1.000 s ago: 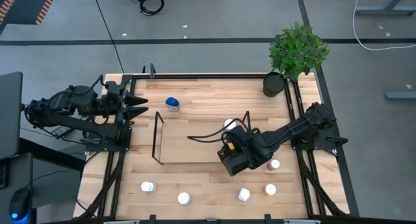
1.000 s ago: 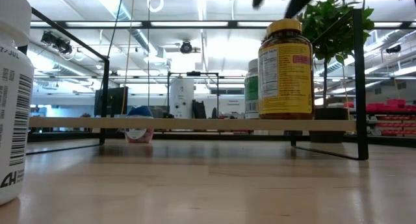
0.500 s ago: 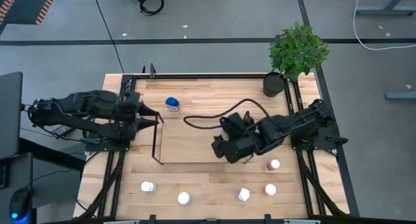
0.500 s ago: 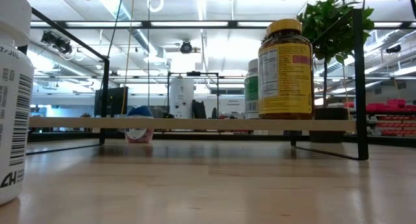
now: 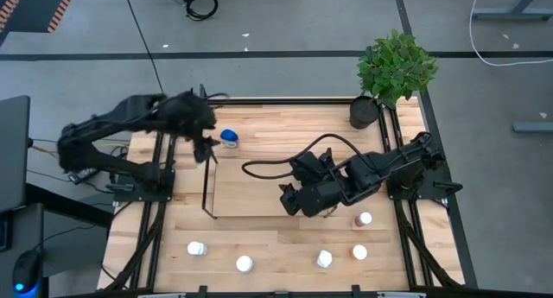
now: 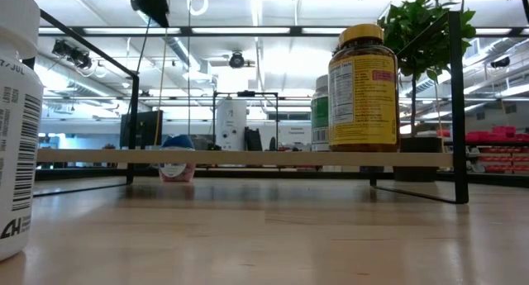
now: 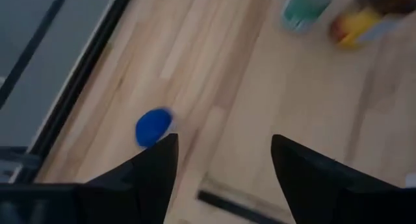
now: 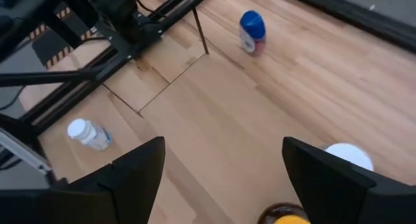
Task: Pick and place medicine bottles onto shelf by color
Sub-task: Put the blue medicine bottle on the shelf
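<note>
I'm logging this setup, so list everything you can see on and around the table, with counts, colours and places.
Amber bottle: one, yellow cap, on the shelf.
White-capped bottle beside it: one, on the shelf.
Blue-capped bottle: one, on the table's far side, off the shelf.
White-capped bottles: five along the near edge, for example.
Shelf: one, black rod frame with a wooden board, mid-table.
Potted plant: one, green in a black pot, far right corner.
Left gripper: fingers apart, above the blue-capped bottle's area, holding nothing.
Right gripper: fingers apart, over the shelf, holding nothing.
</note>
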`<control>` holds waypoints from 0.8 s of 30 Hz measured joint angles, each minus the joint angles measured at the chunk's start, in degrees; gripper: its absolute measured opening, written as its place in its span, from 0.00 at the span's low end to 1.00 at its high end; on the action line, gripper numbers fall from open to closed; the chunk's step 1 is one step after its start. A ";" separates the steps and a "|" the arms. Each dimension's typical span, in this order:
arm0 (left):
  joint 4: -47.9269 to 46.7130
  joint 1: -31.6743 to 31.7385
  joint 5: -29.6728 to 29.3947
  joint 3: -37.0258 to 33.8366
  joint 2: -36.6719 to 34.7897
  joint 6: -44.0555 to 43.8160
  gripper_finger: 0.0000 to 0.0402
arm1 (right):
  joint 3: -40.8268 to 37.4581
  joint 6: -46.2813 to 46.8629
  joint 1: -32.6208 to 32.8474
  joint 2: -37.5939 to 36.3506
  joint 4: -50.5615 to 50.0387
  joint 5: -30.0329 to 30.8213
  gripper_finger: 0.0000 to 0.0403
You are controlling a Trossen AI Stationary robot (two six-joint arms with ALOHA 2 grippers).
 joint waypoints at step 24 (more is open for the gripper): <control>0.27 11.26 -5.50 1.52 22.49 37.34 0.60 | 0.00 -2.12 1.06 0.02 -0.61 4.11 0.78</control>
